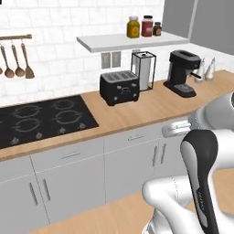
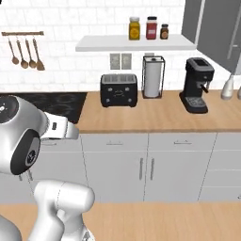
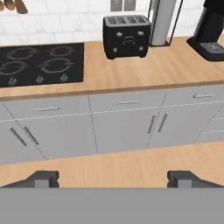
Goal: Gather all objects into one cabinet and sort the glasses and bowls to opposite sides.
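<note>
My tool (image 3: pixel 112 177) is spread wide with nothing between the fingers, facing the low cupboards (image 3: pixel 127 127) under the worktop (image 3: pixel 175 70). Grey wall cabinet (image 2: pixel 214 28) sits upper right, above the coffee machine (image 2: pixel 196 84). Black toaster (image 3: pixel 126 36) stands beside the cooktop (image 3: pixel 41 63). Can't spot glasses or bowl.
</note>
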